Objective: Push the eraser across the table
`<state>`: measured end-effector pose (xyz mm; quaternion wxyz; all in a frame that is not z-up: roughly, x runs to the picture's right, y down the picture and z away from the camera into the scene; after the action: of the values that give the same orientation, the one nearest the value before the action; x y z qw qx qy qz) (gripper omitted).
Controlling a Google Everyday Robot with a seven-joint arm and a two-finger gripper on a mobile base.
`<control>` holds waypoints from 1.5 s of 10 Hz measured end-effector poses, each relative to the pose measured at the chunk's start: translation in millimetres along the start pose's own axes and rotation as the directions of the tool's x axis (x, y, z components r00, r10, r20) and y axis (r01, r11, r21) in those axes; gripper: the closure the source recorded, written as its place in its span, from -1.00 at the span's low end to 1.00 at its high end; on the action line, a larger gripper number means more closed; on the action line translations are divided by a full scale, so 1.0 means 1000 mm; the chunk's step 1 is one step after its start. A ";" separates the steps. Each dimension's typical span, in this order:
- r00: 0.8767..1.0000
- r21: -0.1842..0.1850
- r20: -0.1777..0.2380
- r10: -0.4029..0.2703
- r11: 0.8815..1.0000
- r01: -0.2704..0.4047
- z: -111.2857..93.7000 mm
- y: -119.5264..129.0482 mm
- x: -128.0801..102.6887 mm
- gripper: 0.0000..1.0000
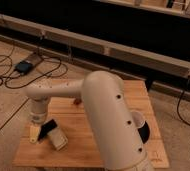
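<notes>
End effector (pixel 40 131) over table (pixel 138 95); grip state unclear; arm (pixel 110 117) hides table middle.

The table (pixel 75 150) is a light-brown plank top with visible grain. The gripper, cream and black, hangs low over the wood. Far right of the gripper are a white cup (pixel 136 120) and a black plate (pixel 145 134), close together, and a dark corner mark (pixel 158 158).
</notes>
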<state>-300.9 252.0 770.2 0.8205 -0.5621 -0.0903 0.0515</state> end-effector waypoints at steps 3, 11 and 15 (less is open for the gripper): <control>1.000 -0.006 0.017 -0.009 1.000 0.009 0.003 0.023 0.000 -0.60; 0.999 -0.015 0.043 -0.015 1.000 0.016 -0.006 0.057 0.010 -0.60; 0.991 0.027 0.130 -0.032 0.999 0.029 -0.031 0.047 -0.003 -0.60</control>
<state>-296.9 239.9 715.1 0.8206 -0.5458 -0.1515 0.0766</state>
